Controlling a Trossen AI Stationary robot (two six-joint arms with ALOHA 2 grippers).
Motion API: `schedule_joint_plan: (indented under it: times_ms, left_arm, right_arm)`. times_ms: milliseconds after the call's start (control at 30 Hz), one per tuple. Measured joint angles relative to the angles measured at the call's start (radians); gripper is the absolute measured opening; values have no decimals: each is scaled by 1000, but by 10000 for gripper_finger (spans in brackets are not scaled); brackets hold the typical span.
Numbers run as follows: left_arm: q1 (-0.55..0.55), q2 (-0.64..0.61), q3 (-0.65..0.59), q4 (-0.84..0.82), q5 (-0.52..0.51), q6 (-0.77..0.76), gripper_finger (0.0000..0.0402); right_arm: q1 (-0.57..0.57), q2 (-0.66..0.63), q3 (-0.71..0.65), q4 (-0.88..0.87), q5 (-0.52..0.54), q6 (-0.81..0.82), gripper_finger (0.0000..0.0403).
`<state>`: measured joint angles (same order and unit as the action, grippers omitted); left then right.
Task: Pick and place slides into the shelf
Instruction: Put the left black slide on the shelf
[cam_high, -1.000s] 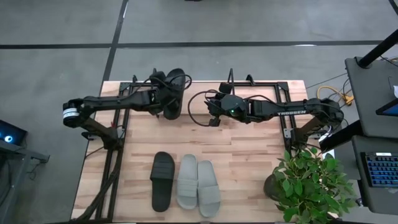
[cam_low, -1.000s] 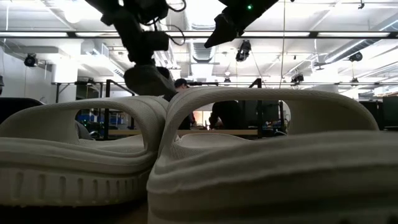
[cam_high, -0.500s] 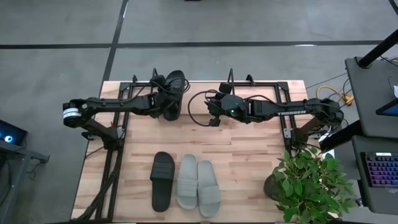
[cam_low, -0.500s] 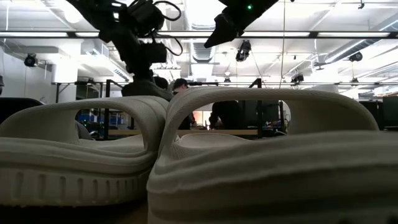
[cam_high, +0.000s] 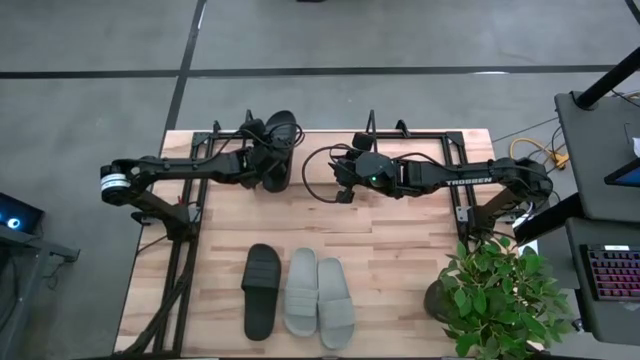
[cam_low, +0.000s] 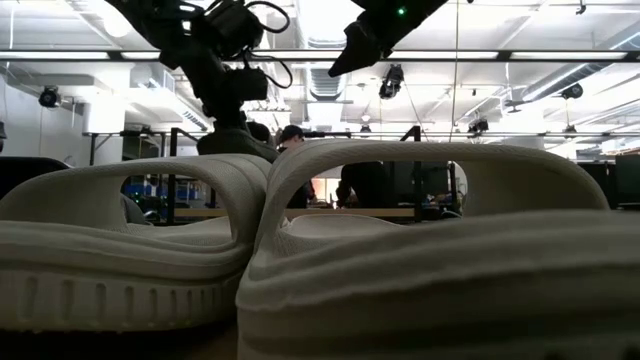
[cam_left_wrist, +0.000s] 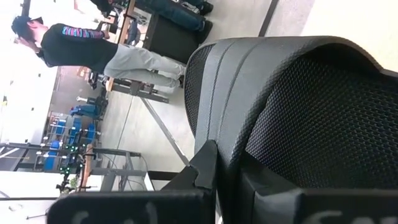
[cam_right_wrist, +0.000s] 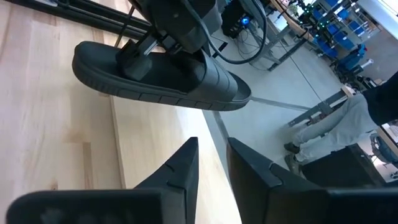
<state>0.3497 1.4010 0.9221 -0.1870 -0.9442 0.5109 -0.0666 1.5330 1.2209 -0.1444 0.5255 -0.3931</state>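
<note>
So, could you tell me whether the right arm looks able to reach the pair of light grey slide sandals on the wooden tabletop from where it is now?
Probably yes. The right gripper hangs empty above bare board, and nothing lies between it and the light grey slide sandals nearer the front edge.

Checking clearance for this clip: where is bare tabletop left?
Free: the band of table between the arms and the three sandals; also left of the black sandal. Crowded: the shelf edge, where the left pincer holds a black sandal.
</note>
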Motion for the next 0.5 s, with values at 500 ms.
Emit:
schedule_joint_plan:
  times_ms: [500]
  left_arm:
    - [22, 6, -52, 107, -7, 46, 0]
  right_arm:
    - [0, 0, 0, 2, 0, -1, 69]
